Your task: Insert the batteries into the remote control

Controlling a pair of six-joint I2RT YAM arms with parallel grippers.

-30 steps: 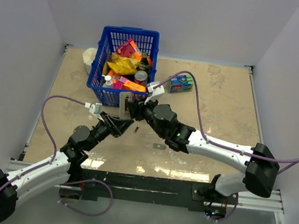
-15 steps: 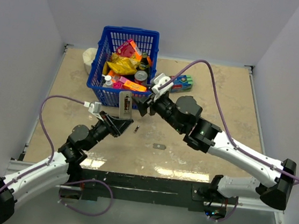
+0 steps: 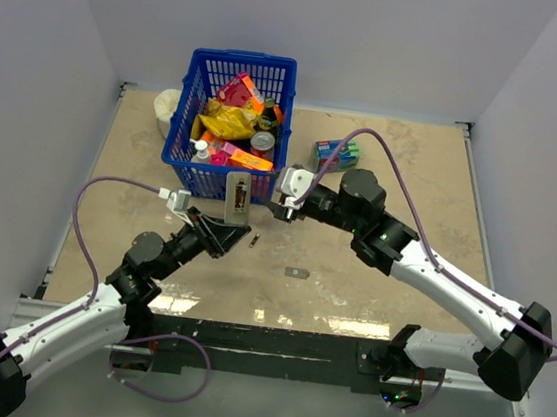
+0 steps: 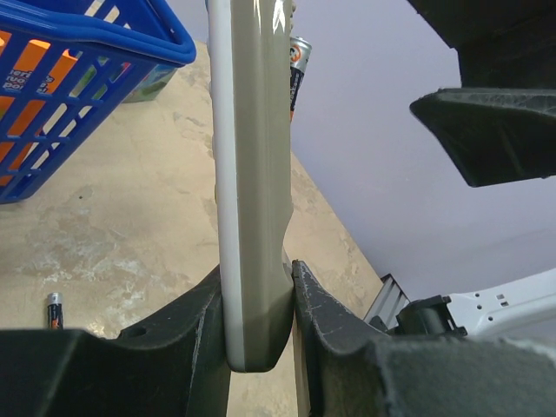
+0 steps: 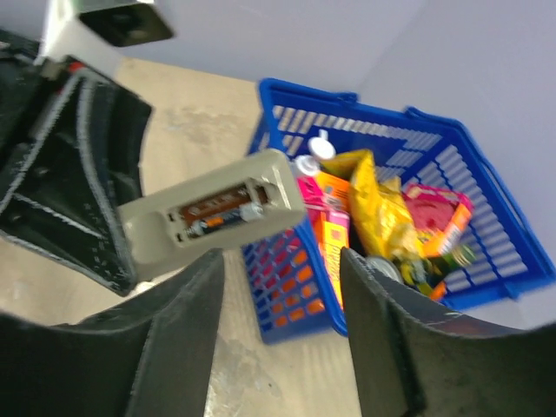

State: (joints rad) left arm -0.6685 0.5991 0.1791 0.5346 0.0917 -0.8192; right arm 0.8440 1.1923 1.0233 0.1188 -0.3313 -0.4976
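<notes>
- Top view: my left hand [image 3: 228,225] is clamped on the lower end of the remote control [image 3: 237,194], holding it upright just in front of the blue basket [image 3: 245,58]. My right hand [image 3: 280,209] hangs beside the remote, not touching it. A loose battery [image 3: 254,238] lies on the worktop [image 3: 410,203] near my left hand.
- Left wrist view: my fingers [image 4: 200,347] squeeze the remote control [image 4: 252,174] from both sides. The loose battery [image 4: 54,310] lies at the lower left.
- Right wrist view: my right hand [image 5: 280,261] has its jaws apart and holds nothing. Beyond them, one battery sits in the open compartment of the remote control [image 5: 156,228].
</notes>
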